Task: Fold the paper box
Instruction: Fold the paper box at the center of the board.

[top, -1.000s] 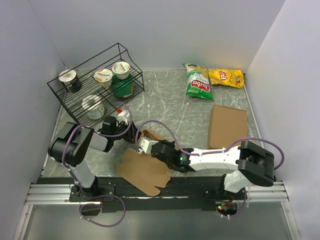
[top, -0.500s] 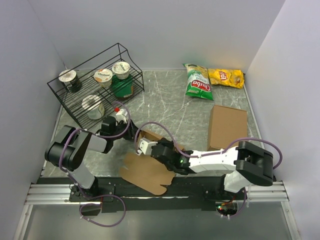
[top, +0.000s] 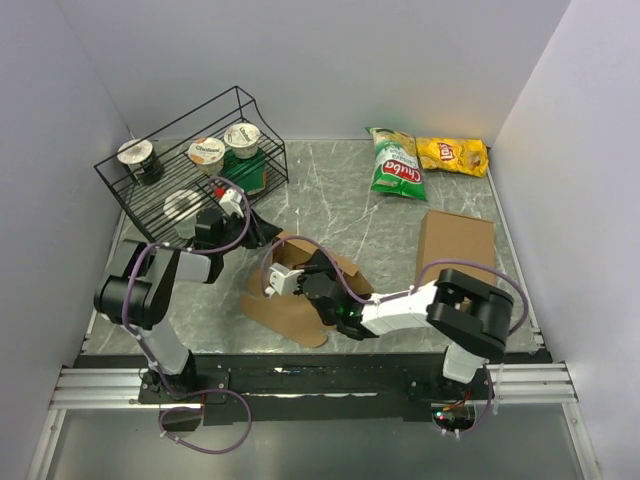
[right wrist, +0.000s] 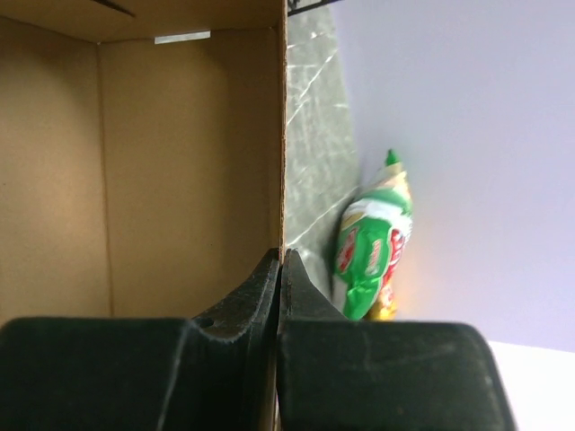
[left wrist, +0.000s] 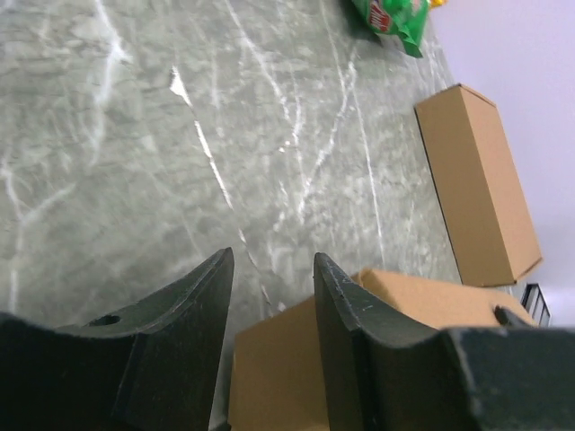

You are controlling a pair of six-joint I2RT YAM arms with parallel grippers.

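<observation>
Paper box (top: 290, 318) half raised on the desk (top: 330, 190), toward 7 o'clock from its middle, with one upright wall clamped edge-on in the right pincer (right wrist: 280, 269). Left pincer (left wrist: 271, 265) apart, gripping nothing, hanging over bare marble at 10 o'clock of the box, near the wire rack (top: 150, 205). Well apart at 3 o'clock of the box, a plain closed cardboard carton (top: 455, 252); at 1 o'clock, a green chip bag (top: 396, 165).

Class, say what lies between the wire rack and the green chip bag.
Nothing: the top view shows only bare tabletop between the wire rack and the green chip bag.
</observation>
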